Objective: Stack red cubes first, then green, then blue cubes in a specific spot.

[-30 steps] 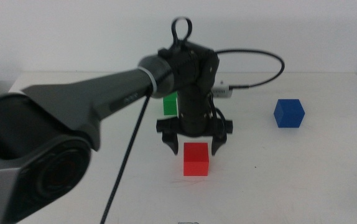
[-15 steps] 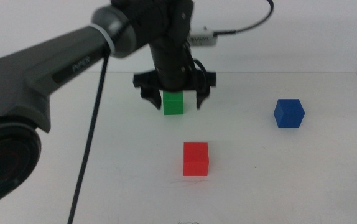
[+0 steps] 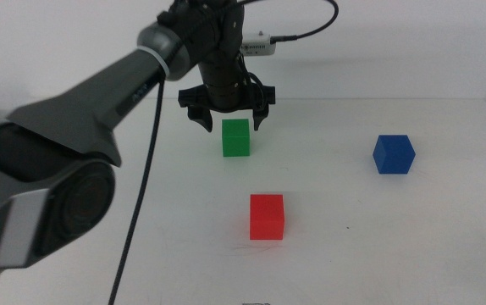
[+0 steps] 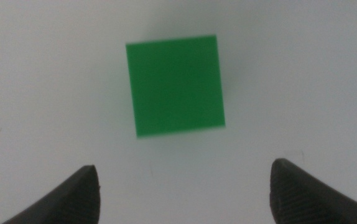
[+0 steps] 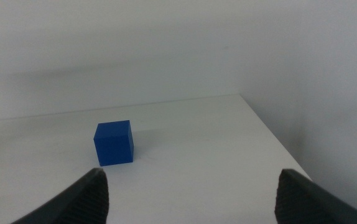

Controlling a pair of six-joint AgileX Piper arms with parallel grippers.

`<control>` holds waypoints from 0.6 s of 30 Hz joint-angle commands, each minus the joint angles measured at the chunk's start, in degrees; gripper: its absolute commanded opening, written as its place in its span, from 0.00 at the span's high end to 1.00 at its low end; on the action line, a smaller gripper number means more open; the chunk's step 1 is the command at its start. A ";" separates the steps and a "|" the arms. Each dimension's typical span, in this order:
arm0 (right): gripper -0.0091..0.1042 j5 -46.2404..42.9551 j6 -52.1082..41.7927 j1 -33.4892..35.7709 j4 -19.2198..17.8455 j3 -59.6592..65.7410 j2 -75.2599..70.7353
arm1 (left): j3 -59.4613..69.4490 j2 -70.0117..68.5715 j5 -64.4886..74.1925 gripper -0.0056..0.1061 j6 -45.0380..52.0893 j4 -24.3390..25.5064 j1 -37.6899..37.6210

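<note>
— Middle view first: what sits nearest?

— On the white table, the red cube stands alone at about six o'clock of the table's middle, nothing touching it.

— And beyond it?

— The green cube lies at eleven o'clock of the red one, well apart. The blue cube is off at two o'clock of the red, toward the table's right side, also alone.

— Where is the working gripper?

— The left gripper hangs above and a little in front of the green cube, jaws spread wider than the cube and holding nothing. Its wrist camera looks straight down on the green cube, which lies clear of both jaw tips.

— The other arm?

— The right gripper waits out of the middle view, jaws wide apart, the blue cube ahead of it on the table, untouched.
</note>
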 commanded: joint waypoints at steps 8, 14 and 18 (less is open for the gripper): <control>0.21 -4.30 -0.47 -0.39 -0.63 -1.00 -0.48 | -5.33 0.29 -3.65 0.11 2.19 1.81 0.44; 0.21 -4.30 -0.47 -0.39 -0.63 -1.00 -0.48 | -5.33 2.00 -8.47 0.11 2.19 1.91 0.44; 0.21 -4.30 -0.47 -0.39 -0.63 -1.00 -0.48 | -5.33 3.05 -10.61 0.11 2.19 2.71 0.44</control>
